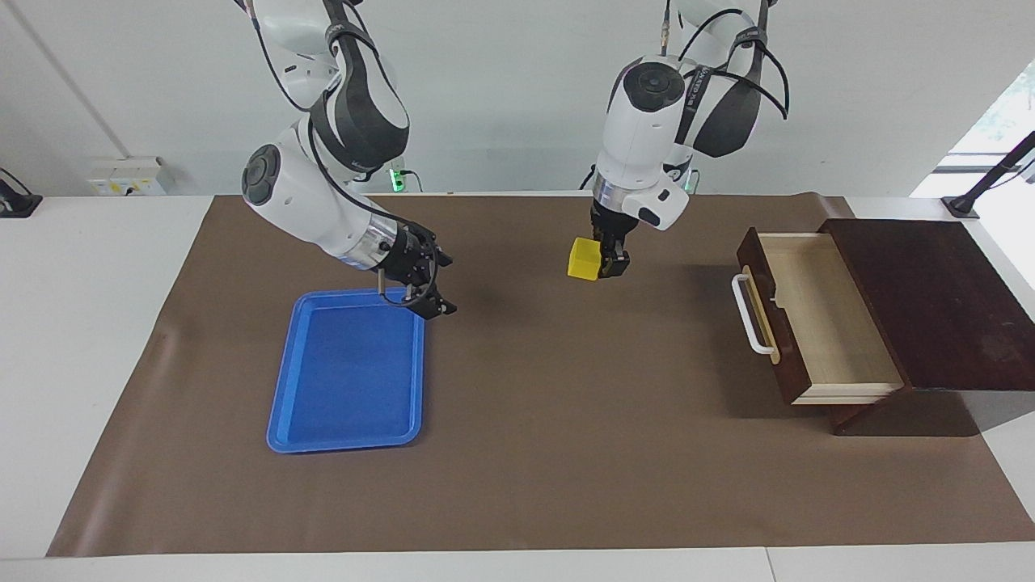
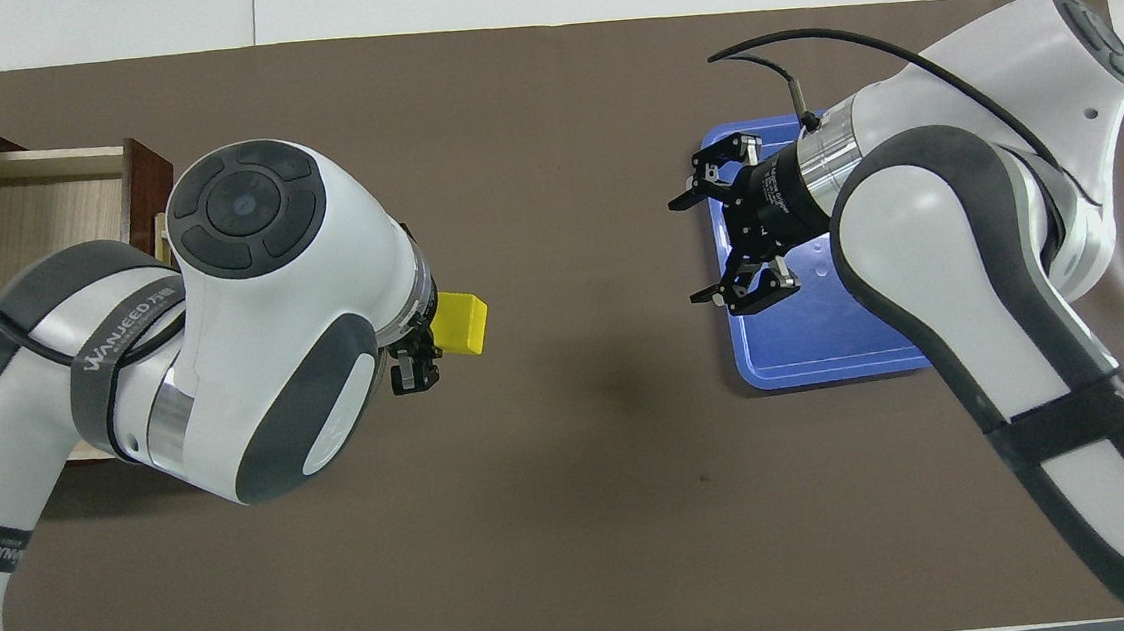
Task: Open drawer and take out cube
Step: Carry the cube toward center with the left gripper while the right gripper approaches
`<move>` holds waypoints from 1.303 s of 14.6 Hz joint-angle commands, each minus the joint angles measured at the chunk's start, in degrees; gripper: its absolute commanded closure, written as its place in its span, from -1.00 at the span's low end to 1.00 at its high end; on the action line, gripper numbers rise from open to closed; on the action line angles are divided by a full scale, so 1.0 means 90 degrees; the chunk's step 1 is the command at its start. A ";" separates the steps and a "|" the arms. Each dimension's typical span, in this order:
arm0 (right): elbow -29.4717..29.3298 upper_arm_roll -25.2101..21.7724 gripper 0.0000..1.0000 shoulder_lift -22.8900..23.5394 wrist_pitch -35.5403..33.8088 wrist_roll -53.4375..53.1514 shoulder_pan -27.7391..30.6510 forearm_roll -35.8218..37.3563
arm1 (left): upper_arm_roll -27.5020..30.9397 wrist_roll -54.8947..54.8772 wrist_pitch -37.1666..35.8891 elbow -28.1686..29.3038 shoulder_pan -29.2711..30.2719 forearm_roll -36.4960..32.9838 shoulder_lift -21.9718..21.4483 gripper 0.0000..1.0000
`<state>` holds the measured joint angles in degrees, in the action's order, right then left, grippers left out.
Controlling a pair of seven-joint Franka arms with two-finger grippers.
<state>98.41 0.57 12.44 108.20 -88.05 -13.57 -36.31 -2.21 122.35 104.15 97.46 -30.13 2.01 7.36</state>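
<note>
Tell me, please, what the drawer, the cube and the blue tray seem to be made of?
The drawer looks wooden: dark brown stained front, pale grain inside. The cube, held in the left hand, is matte yellow, perhaps plastic or foam. The blue tray looks like smooth moulded plastic, faintly glossy.

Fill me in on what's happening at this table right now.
The drawer stands pulled open, and its inside looks bare. The left gripper holds the yellow cube in the air over the brown mat, between the drawer and the blue tray. The right gripper hangs open over the tray's edge, holding nothing.
</note>
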 commanded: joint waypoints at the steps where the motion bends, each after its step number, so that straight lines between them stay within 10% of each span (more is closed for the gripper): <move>1: 0.0549 0.0015 -0.98 -0.0268 0.0428 -0.0177 -0.0161 -0.0339 | 0.0080 0.0184 0.0322 0.0245 -0.0080 0.0089 -0.0174 1.00; 19: 0.1000 0.0005 -0.97 -0.0308 0.1406 -0.0453 -0.0972 -0.0732 | 0.0109 0.1180 0.0596 0.0177 -0.0050 -0.0184 0.0187 1.00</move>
<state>106.70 0.65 9.92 119.49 -93.83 -20.43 -43.03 -1.74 130.84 108.38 98.55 -30.17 1.56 8.67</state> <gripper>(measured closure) 0.013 0.436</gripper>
